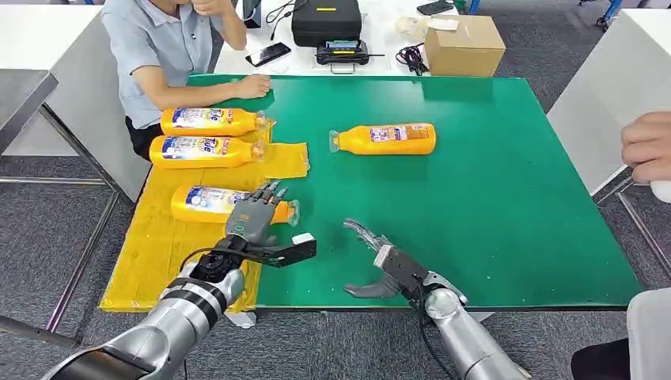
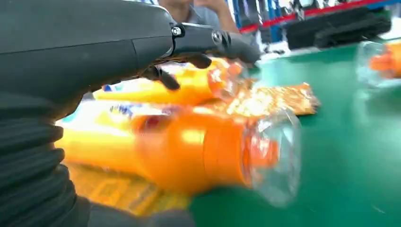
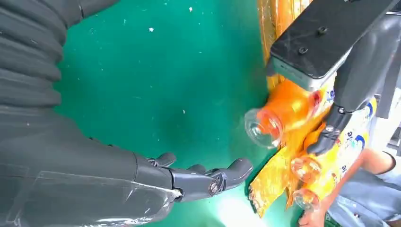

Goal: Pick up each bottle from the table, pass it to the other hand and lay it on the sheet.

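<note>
Head view: a green table [image 1: 490,198] with a yellow sheet [image 1: 150,253] lying over its left edge, reaching from the near left corner up toward the middle of that side. Three orange bottles lie on their sides on the sheet. The two farther ones [image 1: 212,121] and [image 1: 202,150] are close together, near a seated person's hand [image 1: 252,85] that rests on the table's far left part. The nearest bottle [image 1: 207,203] lies with its clear cap poking past the sheet's right edge onto the green. The left hand [image 1: 255,215] sits over that bottle's neck end, fingers spread on top; it is open and holds nothing. A fourth bottle [image 1: 385,138] lies alone toward the middle of the table, with bare green all around it. The right hand [image 1: 378,265] hovers released near the front edge, fingers apart, holding nothing, well apart from every bottle.
</note>
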You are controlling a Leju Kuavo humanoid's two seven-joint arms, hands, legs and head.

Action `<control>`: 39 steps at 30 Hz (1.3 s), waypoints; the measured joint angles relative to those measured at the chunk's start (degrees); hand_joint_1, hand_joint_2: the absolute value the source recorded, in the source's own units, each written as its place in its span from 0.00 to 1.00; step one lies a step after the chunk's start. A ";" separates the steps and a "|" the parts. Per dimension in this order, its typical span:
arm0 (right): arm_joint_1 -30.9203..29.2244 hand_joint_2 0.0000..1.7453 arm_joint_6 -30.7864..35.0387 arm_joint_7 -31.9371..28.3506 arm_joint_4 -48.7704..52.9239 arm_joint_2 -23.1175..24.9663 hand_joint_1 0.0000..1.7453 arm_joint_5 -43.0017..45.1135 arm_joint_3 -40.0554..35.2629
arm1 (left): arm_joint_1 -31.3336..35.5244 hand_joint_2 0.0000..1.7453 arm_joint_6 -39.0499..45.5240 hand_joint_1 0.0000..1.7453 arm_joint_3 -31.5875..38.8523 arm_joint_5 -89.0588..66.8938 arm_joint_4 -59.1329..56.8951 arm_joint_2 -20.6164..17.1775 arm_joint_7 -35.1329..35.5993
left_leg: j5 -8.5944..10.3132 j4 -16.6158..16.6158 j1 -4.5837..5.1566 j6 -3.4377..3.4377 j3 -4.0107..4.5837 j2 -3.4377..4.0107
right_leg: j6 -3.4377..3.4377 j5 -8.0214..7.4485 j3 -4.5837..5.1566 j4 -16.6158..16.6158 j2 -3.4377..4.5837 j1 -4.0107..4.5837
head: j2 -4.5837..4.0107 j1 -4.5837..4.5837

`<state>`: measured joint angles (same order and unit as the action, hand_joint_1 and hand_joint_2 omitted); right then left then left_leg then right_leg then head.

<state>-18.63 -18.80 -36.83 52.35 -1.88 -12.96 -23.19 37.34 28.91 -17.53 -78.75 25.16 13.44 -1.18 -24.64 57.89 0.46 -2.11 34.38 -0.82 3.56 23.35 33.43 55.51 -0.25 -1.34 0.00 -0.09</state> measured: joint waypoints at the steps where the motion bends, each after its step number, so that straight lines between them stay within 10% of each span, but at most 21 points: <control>1: 0.05 1.00 0.00 0.00 0.00 0.02 0.00 0.00 0.04 | -0.05 1.00 -0.85 0.00 0.00 1.01 0.00 0.26 -0.68 | 0.00 0.00 0.00 0.00 0.00 0.00 | 0.00 0.00 0.00 0.00 0.00 0.00 | 0.00 0.00; 29: 1.97 1.00 1.42 -0.59 -0.50 0.28 0.00 -0.74 2.32 | -3.55 1.00 7.90 0.00 -5.09 10.73 7.43 2.64 -6.43 | -0.01 0.00 0.01 -0.01 0.01 0.01 | 0.00 0.00 0.02 -0.01 0.00 0.00 | 0.00 0.00; 38: 7.59 1.00 6.78 -2.40 7.24 2.87 0.00 6.30 7.57 | -12.99 1.00 11.11 0.00 -7.17 35.82 24.53 3.80 -20.68 | -0.06 0.00 0.01 0.00 0.07 0.02 | 0.00 0.02 0.08 0.00 0.01 0.00 | 0.00 0.00; 39: 8.54 0.00 8.05 -1.75 9.15 3.76 0.00 7.26 8.79 | -14.22 1.00 10.91 0.00 -7.32 41.81 26.37 3.96 -22.56 | -0.06 0.00 0.01 0.00 0.08 0.02 | 0.00 0.02 0.12 -0.01 0.00 0.00 | 0.00 0.02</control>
<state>-10.09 -10.75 -38.57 61.49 1.88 -5.70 -14.40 23.13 39.82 -24.85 -36.94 51.52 17.40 -23.74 -24.70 57.90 0.47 -2.11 34.47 -0.80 3.55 23.37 33.55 55.50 -0.24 -1.34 0.00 -0.07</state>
